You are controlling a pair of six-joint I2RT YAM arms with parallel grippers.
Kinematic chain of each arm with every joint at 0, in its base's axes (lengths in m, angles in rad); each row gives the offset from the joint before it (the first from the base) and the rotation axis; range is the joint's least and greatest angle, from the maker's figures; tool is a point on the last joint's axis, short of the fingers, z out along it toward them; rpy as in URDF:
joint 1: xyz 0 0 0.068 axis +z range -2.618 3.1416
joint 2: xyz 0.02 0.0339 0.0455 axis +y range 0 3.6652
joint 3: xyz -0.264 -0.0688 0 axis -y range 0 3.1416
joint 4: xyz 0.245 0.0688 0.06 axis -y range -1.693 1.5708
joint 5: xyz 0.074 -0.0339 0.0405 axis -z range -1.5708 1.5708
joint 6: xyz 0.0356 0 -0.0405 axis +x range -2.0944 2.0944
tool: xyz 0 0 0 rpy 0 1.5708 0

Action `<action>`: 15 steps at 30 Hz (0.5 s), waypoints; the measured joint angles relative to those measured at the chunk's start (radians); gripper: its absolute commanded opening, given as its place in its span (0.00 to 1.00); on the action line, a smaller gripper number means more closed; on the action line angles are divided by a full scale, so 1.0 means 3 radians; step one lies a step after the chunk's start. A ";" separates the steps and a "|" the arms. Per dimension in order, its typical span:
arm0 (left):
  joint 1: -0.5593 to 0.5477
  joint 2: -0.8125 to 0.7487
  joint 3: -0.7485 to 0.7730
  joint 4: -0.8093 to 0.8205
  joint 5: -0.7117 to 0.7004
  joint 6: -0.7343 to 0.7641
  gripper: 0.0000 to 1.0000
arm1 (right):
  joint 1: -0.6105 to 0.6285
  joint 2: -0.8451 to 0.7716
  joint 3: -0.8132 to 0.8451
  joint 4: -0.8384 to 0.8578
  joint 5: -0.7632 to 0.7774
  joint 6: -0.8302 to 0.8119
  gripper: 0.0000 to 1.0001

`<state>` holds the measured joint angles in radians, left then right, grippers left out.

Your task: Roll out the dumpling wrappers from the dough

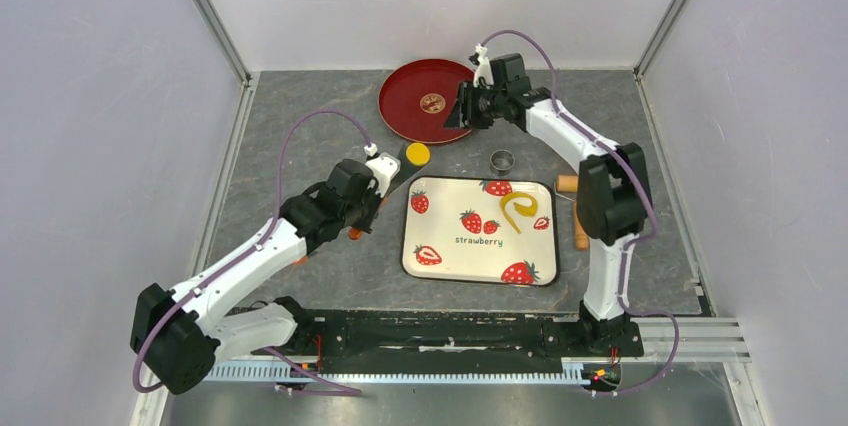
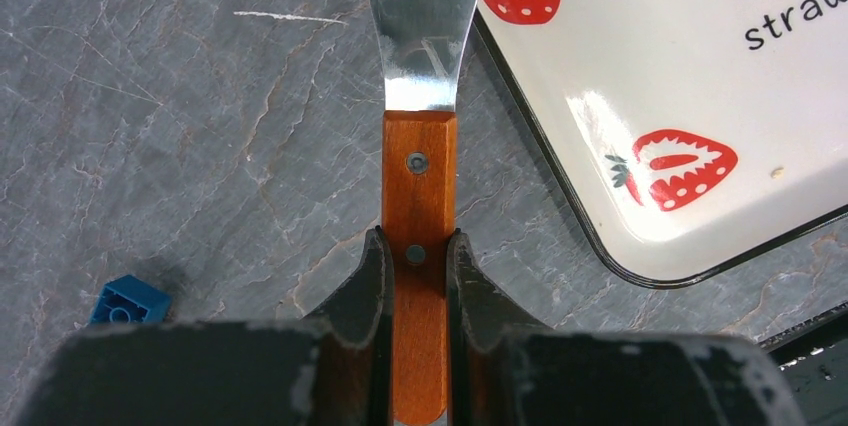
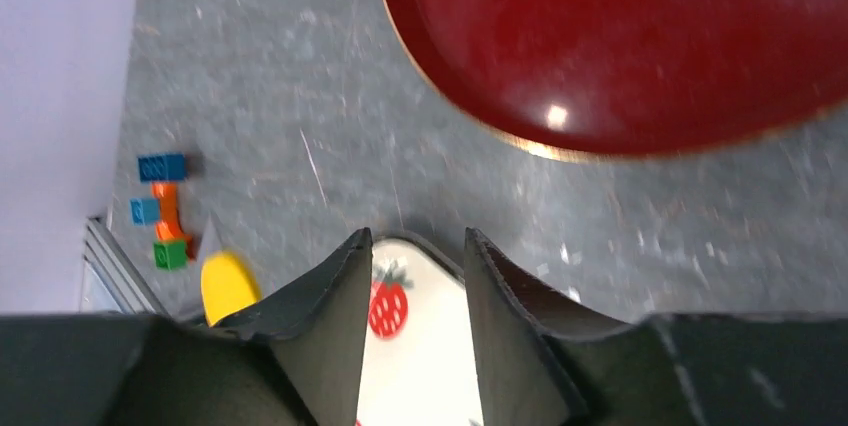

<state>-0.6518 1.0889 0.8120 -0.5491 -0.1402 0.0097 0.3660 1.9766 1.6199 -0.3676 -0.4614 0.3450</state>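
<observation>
1. The left end effector (image 2: 418, 246) is clenched on the orange wooden handle of a spatula (image 2: 419, 196), one finger pressed to each side. The spatula's shiny metal blade runs up to the top edge of the left wrist view.
2. Seen from overhead, the blade's tip reaches the dumpling wrapper (image 1: 418, 154), a thin flat round yellow disc a little left of centre. It sits between the round dark-red plate (image 1: 405, 96) above it and the white rectangular tray printed with strawberries (image 1: 450, 256) below it. I can't tell whether the wrapper lies on the blade or on the grey stone-patterned tabletop (image 1: 300, 146).
3. The right end effector (image 1: 463, 106) hangs over the right rim of the red plate, in the upper centre of the overhead view. In its own wrist view the fingers stand apart with nothing between them, and a corner of the tray shows through the gap.
4. A curled strip of yellow dough (image 1: 520, 211) lies in the upper right part of the tray.
5. A small metal ring (image 1: 501, 160) stands on the tabletop just above the tray's top edge. A wooden rolling pin (image 1: 581, 236) lies right of the tray, partly hidden by the right arm.
6. Small coloured toy blocks (image 3: 160, 211) sit at the left of the right wrist view, near the wall. A single blue block (image 2: 130, 301) shows at the lower left of the left wrist view.
</observation>
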 measured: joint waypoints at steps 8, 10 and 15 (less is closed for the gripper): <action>0.0009 -0.0125 -0.0001 0.0000 0.0038 -0.0018 0.02 | 0.0039 0.0974 0.0870 0.0285 -0.0037 0.0463 0.05; 0.0009 -0.0177 -0.0003 0.0001 0.0050 -0.0047 0.02 | 0.0043 0.1170 0.1005 0.0296 0.0014 0.0543 0.04; 0.0009 -0.0305 -0.0018 0.0017 0.0097 -0.0159 0.02 | 0.0048 0.1598 0.1328 0.0151 0.0263 0.0591 0.01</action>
<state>-0.6491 0.9974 0.8066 -0.5442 -0.1112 -0.0380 0.3805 2.4561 2.0182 -0.3222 -0.3824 0.5224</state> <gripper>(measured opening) 0.177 0.022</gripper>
